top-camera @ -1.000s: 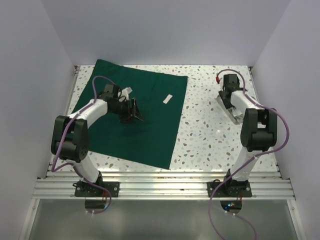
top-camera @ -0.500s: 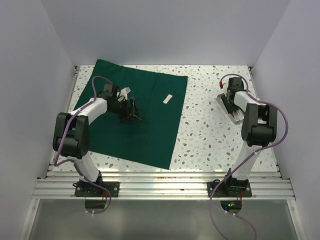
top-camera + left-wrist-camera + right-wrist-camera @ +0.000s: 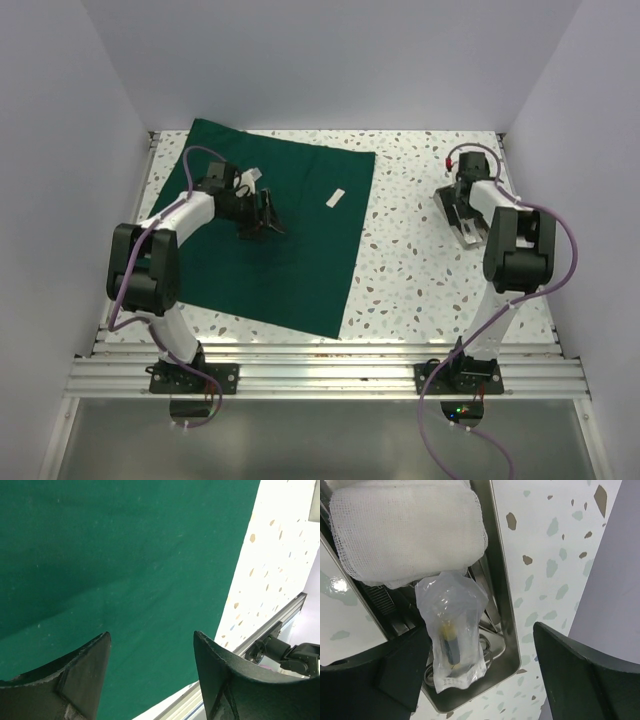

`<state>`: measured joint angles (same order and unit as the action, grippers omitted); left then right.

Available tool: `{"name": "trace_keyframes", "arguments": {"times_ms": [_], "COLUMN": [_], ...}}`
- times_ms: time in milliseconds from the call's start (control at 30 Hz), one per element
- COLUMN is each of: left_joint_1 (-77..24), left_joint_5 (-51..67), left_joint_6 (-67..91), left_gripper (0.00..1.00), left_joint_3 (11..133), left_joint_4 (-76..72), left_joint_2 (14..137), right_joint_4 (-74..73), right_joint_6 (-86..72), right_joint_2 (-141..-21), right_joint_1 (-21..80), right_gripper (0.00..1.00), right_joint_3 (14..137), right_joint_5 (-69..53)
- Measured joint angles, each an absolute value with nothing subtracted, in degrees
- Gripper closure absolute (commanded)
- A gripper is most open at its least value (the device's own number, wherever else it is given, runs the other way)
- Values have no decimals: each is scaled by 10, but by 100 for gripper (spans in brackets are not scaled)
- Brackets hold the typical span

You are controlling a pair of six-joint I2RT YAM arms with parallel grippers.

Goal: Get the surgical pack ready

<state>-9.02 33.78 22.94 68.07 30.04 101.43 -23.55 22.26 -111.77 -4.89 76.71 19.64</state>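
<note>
Surgical pack point(image 3: 300, 270), a dark green drape, is shown spread flat on the left of the speckled bench point(image 3: 420, 250), one corner close to the near rail point(image 3: 330, 365). Over its middle the left tool point(image 3: 151, 637) is held with jaws wide apart and nothing between them. Farther back a small white strip point(image 3: 337, 197) lies on the cloth. At the far right, well apart from the drape, the right tool point(image 3: 479, 630) is poised above the metal tray point(image 3: 496, 560), jaws spread either side of a clear plastic pouch point(image 3: 452, 635) whose top is overlapped by a gauze pad point(image 3: 405, 525). Loading is judged to be the step in hand, the pouch the likely pick. A descent, a closure across the pouch's narrow width and a lift clear of the gauze would be called for, then a carry to the surgical pack. No brand, label or writing can be read.
</note>
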Motion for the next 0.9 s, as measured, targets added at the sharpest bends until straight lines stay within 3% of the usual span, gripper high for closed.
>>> {"name": "trace_keyframes", "arguments": {"times_ms": [367, 533, 700, 900], "left_joint_1": [-90, -90, -101, -128], "left_joint_5": [338, 333, 323, 350], "left_joint_6": [230, 234, 245, 296], "left_gripper": [30, 32, 43, 58], "left_joint_3": [698, 708, 750, 795], "left_joint_4": [301, 310, 305, 227], "left_joint_2": [1024, 1029, 1051, 1108], "right_joint_4": [-312, -352, -359, -356], "right_joint_6": [61, -65, -203, -288], "right_joint_2": [-1028, -1020, -1061, -1098], "right_joint_1": [-40, 21, 131, 158], "right_gripper": [13, 17, 24, 28], "right_joint_3": [819, 877, 943, 966], "right_joint_5": [200, 196, 129, 49]}}
